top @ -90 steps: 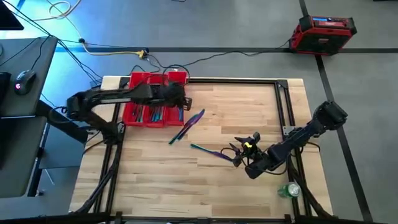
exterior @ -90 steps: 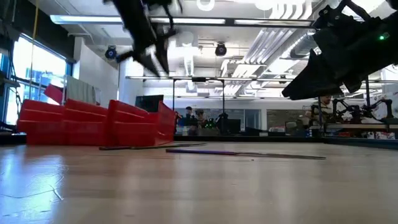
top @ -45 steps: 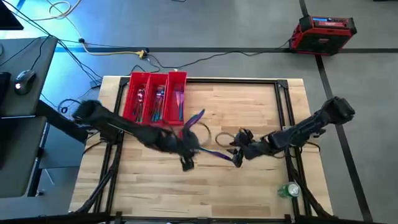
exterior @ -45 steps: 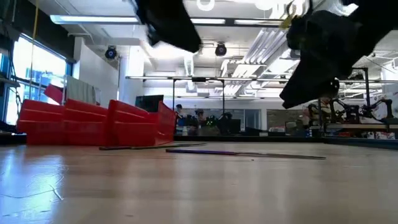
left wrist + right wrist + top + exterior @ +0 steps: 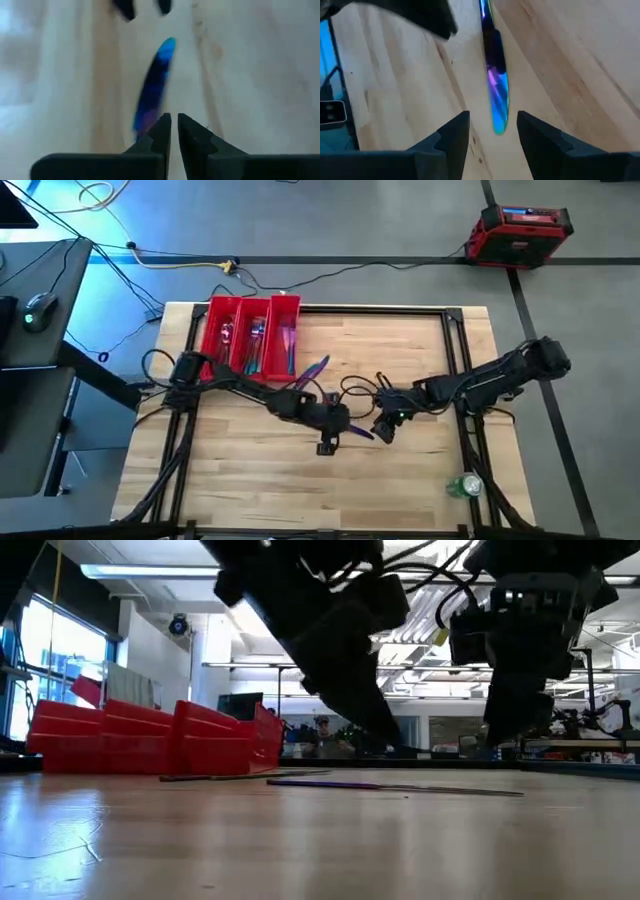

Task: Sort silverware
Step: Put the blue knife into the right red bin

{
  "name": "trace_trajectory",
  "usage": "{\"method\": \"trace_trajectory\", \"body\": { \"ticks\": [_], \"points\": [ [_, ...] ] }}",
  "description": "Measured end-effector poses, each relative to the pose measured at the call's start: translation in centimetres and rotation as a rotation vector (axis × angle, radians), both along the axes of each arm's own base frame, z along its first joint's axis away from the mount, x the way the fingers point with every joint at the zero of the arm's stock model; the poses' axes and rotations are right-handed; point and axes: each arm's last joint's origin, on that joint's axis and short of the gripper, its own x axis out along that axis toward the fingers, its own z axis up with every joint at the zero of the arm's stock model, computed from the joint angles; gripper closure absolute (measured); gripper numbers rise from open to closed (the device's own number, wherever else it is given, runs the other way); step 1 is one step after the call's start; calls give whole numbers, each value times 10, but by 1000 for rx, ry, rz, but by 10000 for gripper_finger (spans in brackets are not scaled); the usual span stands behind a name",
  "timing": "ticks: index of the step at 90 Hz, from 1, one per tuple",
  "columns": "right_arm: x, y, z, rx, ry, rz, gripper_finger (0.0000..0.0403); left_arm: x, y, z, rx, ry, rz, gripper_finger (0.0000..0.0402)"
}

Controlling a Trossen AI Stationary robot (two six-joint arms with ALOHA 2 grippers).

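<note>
1. Collision is the main risk as I judge it: the left end effector (image 5: 327, 442) and the right end effector (image 5: 385, 428) both hang low over the middle of the desk (image 5: 400, 490), close together, at opposite ends of one loose piece of silverware (image 5: 352, 428)
2. Left end effector state: its fingers (image 5: 162, 131) are drawn narrow, only a thin slit between them, nothing gripped; the iridescent blade lies on the wood just ahead of the tips
3. Right end effector state: its fingers (image 5: 455, 132) stand wide apart, empty, with the rounded end of the piece lying between and just beyond them
4. If both close on that one piece, I expect a tug or a skid across the smooth wood; a narrow approach from the left could also nudge the piece away rather than catch it
5. Another loose piece (image 5: 312, 374) lies just beside the red tray (image 5: 212, 310), partly under the left arm, so it could be disturbed
6. Sorted pieces already lie in the tray's three compartments at the far left of the desk
7. Obstruction: the left arm stretches across the path between the tray and the desk's middle, and cables drape near the right arm's wrist
8. A green object (image 5: 465, 484) sits near the desk's right front edge, out of the way
</note>
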Motion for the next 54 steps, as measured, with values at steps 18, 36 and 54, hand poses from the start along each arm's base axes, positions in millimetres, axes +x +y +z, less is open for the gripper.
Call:
{"method": "trace_trajectory", "body": {
  "ticks": [18, 36, 54],
  "points": [
    [-3, -1, -30, 119, -9, -27, 249, 10, -3, -18, -8, -49, -49, 401],
    [-9, -7, -49, 199, -24, -131, 249, 13, 0, -38, -7, -23, -25, 401],
    [-9, -7, -49, 214, -17, -168, 249, 18, 13, -50, -55, -11, 31, 401]
  ]
}}
